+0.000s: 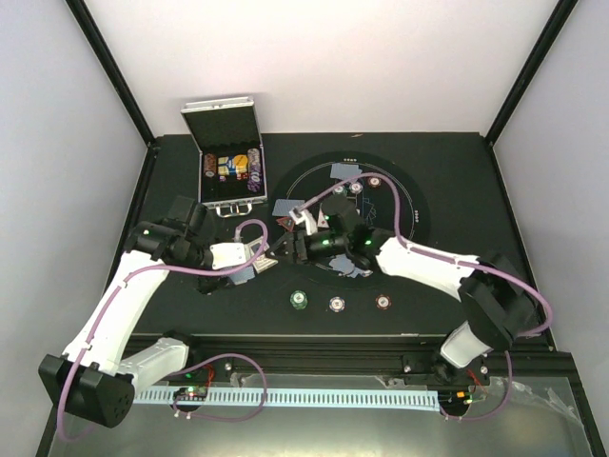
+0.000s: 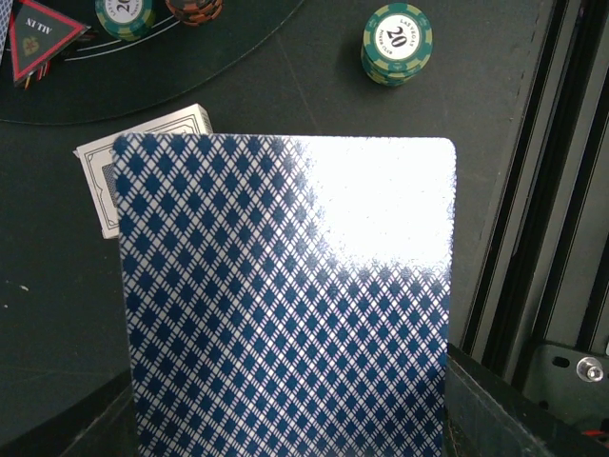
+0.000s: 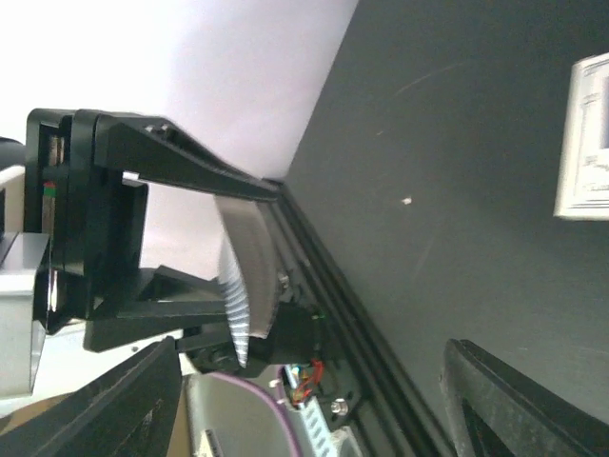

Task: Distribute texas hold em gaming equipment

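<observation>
My left gripper (image 1: 255, 259) is shut on a deck of cards with a blue diamond back that fills the left wrist view and shows between the fingers. A white-edged stack of cards (image 2: 143, 143) peeks out behind its upper left corner. A green chip stack (image 2: 397, 43) and the red triangle token (image 2: 38, 38) lie beyond. My right gripper (image 1: 288, 249) is open and empty and points left, close to the left gripper. Its fingers (image 3: 514, 400) frame the table's edge and the black rail. Green (image 1: 299, 300), white (image 1: 336, 304) and brown-red (image 1: 384, 303) chips lie in a row near the front.
The open silver case (image 1: 226, 162) stands at the back left. The round black mat (image 1: 400, 195) holds several cards and chips. A white card (image 3: 590, 138) lies at the right edge of the right wrist view. The black rail (image 1: 333, 343) runs along the front.
</observation>
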